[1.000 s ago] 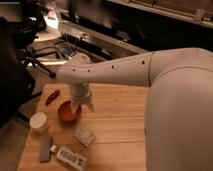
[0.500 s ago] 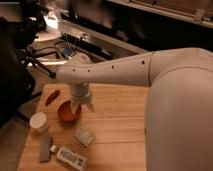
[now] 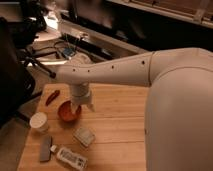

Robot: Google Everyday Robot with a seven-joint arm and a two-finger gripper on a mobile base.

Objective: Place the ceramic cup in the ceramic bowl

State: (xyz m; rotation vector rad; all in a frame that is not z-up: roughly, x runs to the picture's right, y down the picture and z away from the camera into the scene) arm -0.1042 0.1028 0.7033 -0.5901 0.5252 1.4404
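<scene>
The ceramic cup (image 3: 39,121), small and cream-white, stands upright on the wooden table (image 3: 120,117) near its left edge. The ceramic bowl (image 3: 68,112), orange-red, sits just right of the cup, a small gap between them. My gripper (image 3: 81,104) hangs from the white arm directly above the bowl's right rim and hides part of it. The cup is about a hand's width to the left of the gripper and is not held.
A slim red object (image 3: 52,97) lies at the back left of the table. A small white packet (image 3: 84,135), a white bottle and a grey flat item (image 3: 46,149) lie in front. My large white arm (image 3: 175,100) covers the right side.
</scene>
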